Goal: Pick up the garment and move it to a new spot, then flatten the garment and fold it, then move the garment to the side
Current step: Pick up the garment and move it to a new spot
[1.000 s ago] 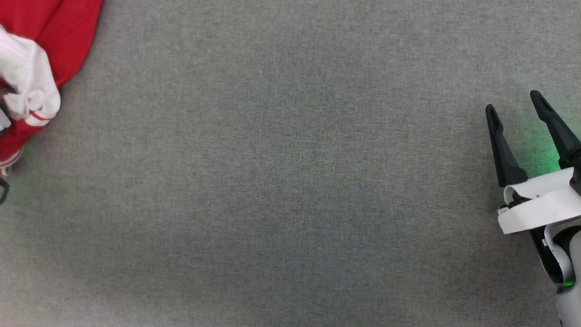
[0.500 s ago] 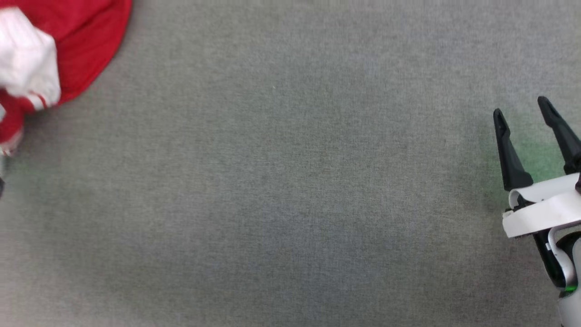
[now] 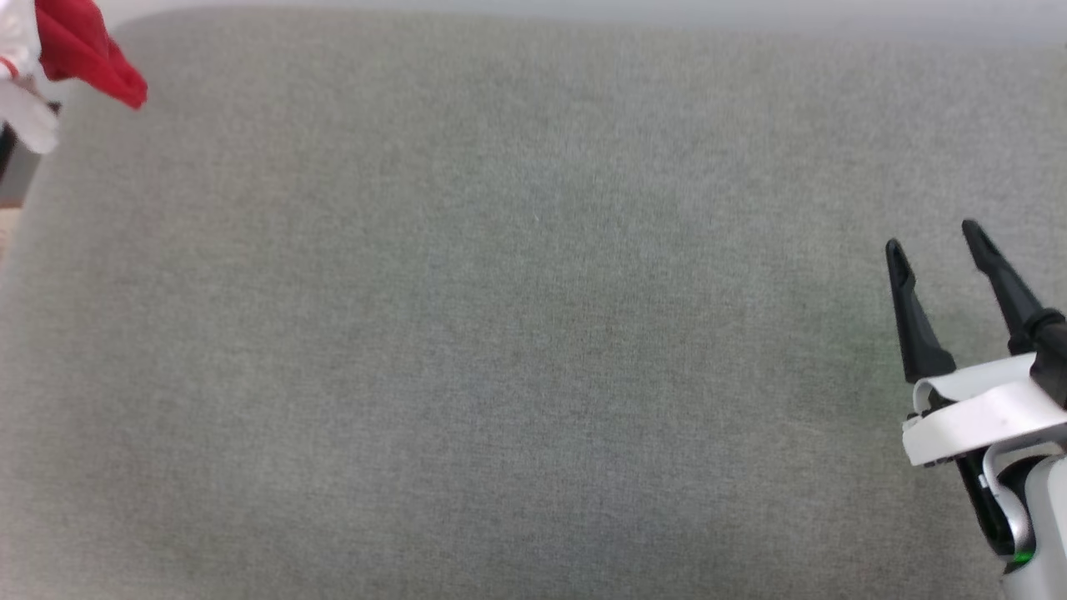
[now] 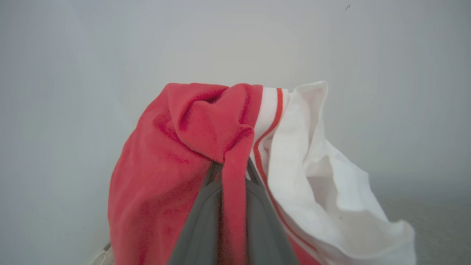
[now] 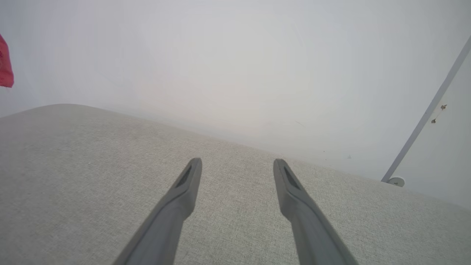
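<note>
The garment (image 3: 83,50), bright red with a white sleeve and striped trim, hangs bunched at the top left corner of the head view, off the grey surface. In the left wrist view my left gripper (image 4: 232,165) is shut on a fold of the garment (image 4: 176,147), with red cloth pinched between the fingers and the white sleeve draped to the right. My right gripper (image 3: 934,237) stands open at the lower right above the grey surface, nothing between its fingers. In the right wrist view my right gripper (image 5: 237,162) is spread wide, and a scrap of the garment (image 5: 5,62) shows at the left edge.
A wide grey cloth-covered table (image 3: 533,333) spreads before me, its far edge (image 3: 533,21) along the top and its rounded left corner near the garment. A pale wall stands behind. A thin grey pole (image 5: 423,129) rises at the right of the right wrist view.
My left gripper shut on the garment, which went from lying at the table's left to hanging bunched. The head view has shifted, bringing the table's far edge into sight. The right gripper stayed open.
</note>
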